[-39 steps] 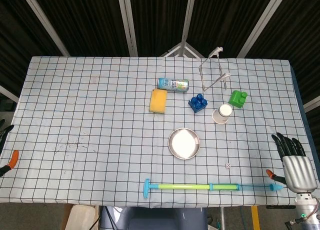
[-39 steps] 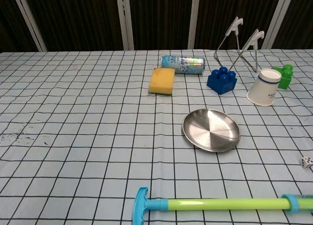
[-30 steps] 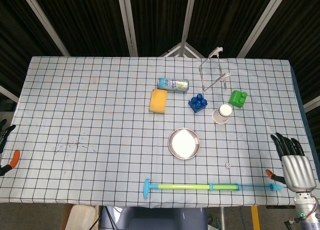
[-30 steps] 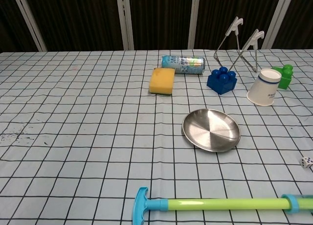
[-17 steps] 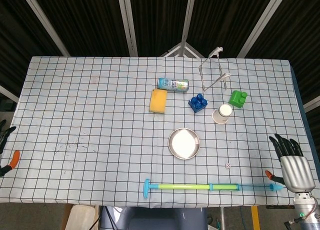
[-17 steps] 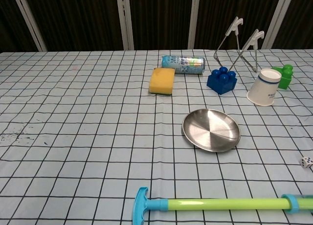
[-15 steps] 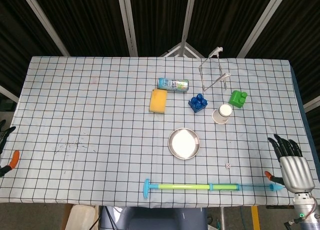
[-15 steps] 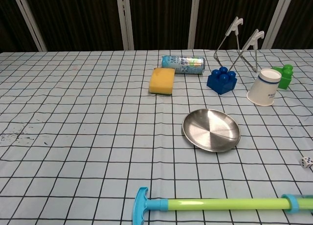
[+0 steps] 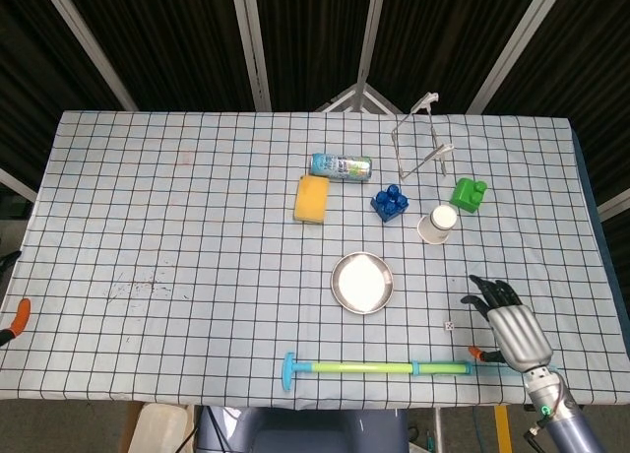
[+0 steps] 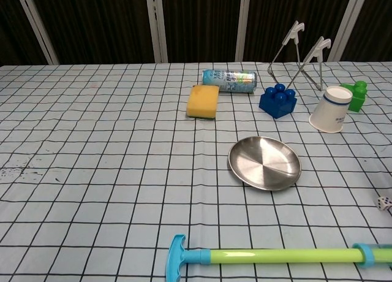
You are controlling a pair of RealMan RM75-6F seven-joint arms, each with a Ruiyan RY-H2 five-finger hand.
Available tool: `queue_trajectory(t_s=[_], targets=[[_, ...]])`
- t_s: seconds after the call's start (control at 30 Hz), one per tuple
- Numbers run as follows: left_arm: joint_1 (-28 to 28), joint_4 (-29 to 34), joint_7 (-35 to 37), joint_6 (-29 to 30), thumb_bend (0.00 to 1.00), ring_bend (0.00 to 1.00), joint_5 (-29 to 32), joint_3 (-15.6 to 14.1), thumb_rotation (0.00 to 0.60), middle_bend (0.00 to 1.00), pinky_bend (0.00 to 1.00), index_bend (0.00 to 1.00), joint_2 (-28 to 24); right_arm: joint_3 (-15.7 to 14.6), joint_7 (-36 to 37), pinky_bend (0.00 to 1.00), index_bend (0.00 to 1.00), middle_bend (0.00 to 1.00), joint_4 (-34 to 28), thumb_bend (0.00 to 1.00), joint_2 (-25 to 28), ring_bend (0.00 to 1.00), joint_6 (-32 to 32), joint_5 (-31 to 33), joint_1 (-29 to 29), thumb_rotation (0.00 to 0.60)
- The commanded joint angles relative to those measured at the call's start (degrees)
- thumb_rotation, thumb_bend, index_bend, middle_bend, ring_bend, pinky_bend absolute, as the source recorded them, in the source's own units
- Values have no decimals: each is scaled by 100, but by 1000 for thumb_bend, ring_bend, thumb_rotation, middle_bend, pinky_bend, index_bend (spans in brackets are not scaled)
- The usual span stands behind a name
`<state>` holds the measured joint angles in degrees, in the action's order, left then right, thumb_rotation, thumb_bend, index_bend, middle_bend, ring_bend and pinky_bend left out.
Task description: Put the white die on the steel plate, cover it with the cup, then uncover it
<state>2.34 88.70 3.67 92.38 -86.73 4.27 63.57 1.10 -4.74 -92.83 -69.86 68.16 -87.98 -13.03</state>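
The right robot hand (image 9: 515, 327) hangs above the near right part of the counter (image 9: 177, 236) with its fingers (image 9: 492, 291) spread apart and nothing in them. The white die (image 9: 449, 326) lies on the checked cloth just beside it, apart from the fingertips. The left robot hand does not show in either view; only an orange tip sits at the far left edge, too little to read.

Beyond the die, the steel plate (image 9: 362, 282) sits bare near the middle of the counter, well apart from the die. The cup (image 9: 438, 224) stands upside down farther back, next to a green block (image 9: 469, 193) and a blue block (image 9: 391, 202). A long green and blue tube (image 9: 379, 368) lies along the near edge.

By my reading, nothing of the task is done yet: the die is not picked up, the plate is empty, and the cup is untouched. Grasping the die, placing it, covering and uncovering all remain.
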Motion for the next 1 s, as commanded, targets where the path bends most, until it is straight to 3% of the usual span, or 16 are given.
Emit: queue_trajectory(t_s=[0.03, 0.5, 1.0], targets=[[6, -10, 6, -24, 602, 0, 32, 16, 600, 0, 33, 144, 0, 78, -204, 91, 355, 97, 42, 98, -215, 123, -328, 193, -240, 600], [53, -11, -124, -121, 602, 0, 71, 35, 600, 0, 33, 147, 43, 160, -627, 91, 442, 97, 222, 98, -640, 123, -701, 855, -440, 600], [88, 19, -284, -188, 600, 0, 62, 20, 600, 0, 33, 150, 93, 74, -381, 91, 462, 97, 632, 247, -817, 123, -683, 936, -421, 600]])
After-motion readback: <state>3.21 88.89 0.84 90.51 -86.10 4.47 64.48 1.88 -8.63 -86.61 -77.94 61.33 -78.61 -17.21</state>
